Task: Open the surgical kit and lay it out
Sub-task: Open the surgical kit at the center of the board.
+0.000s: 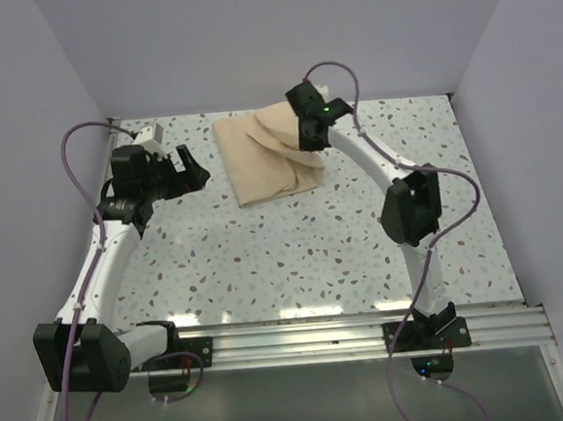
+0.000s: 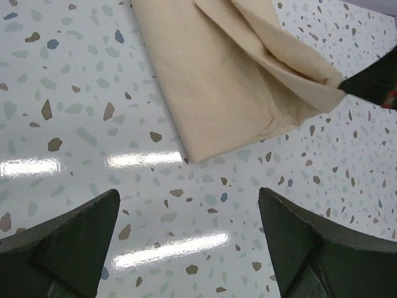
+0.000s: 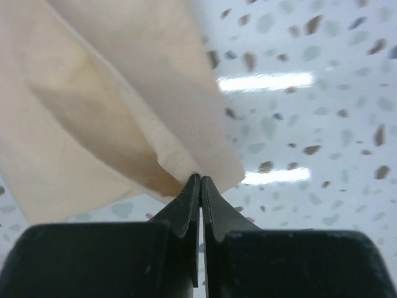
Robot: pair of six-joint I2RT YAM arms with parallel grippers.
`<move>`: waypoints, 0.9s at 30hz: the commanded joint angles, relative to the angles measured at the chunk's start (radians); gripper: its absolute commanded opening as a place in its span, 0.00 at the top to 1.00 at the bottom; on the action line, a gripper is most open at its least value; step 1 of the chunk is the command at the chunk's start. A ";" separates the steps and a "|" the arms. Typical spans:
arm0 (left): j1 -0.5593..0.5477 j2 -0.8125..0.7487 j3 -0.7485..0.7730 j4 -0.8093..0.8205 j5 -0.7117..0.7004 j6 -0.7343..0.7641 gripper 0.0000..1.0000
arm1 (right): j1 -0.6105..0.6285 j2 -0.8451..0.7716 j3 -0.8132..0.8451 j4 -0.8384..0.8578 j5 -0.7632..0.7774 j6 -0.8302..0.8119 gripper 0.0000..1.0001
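**A:** From above, where did we stand?

**B:** Our wrap sheet [image 1: 263, 163] lay mostly folded on the worktop [image 1: 295, 258]. Our right claw [image 1: 308, 145] was at the wrap sheet's right edge with one flap lifted. Our left claw [image 1: 193, 171] hung to the wrap sheet's left, apart from it, jaws spread and empty.

**A:** And the left wrist view?

**B:** We saw the left claw [image 2: 189, 195] wide open with nothing in it and the wrap sheet [image 2: 211, 81] beyond it. The right claw [image 2: 372, 81] was pinching a raised corner on the wrap sheet's right side.

**A:** The right wrist?

**B:** Our right claw [image 3: 200, 183] was closed tight on a thin fold of the wrap sheet [image 3: 105, 105].

**A:** So how far along were we?

**B:** We judged we had barely begun. One flap was up, the rest was folded, and no tray or instruments showed. The unfolding and all the laying out remained.
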 commanded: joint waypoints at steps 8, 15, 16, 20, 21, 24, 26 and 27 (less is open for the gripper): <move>-0.225 0.344 0.362 -0.035 -0.063 0.100 0.04 | -0.187 -0.220 -0.303 -0.011 0.201 0.084 1.00; -0.424 0.665 0.631 -0.164 -0.235 0.129 0.05 | -0.313 -0.100 -0.314 -0.191 0.183 0.150 0.71; -0.457 0.699 0.661 -0.181 -0.254 0.128 0.05 | -0.342 -0.086 -0.305 -0.199 0.161 0.139 0.34; -0.501 0.858 0.801 -0.247 -0.330 0.105 0.05 | -0.396 -0.092 -0.299 -0.206 0.172 0.113 0.02; -0.509 0.881 0.818 -0.253 -0.341 0.105 0.05 | -0.405 -0.101 -0.297 -0.206 0.173 0.109 0.01; -0.538 0.967 0.876 -0.296 -0.406 0.105 0.08 | -0.437 -0.130 -0.287 -0.214 0.132 0.104 0.02; -0.550 1.019 0.905 -0.327 -0.462 0.097 0.10 | -0.450 -0.141 -0.293 -0.208 0.091 0.112 0.02; -0.552 1.032 0.907 -0.332 -0.472 0.094 0.12 | -0.451 -0.147 -0.293 -0.203 0.081 0.110 0.02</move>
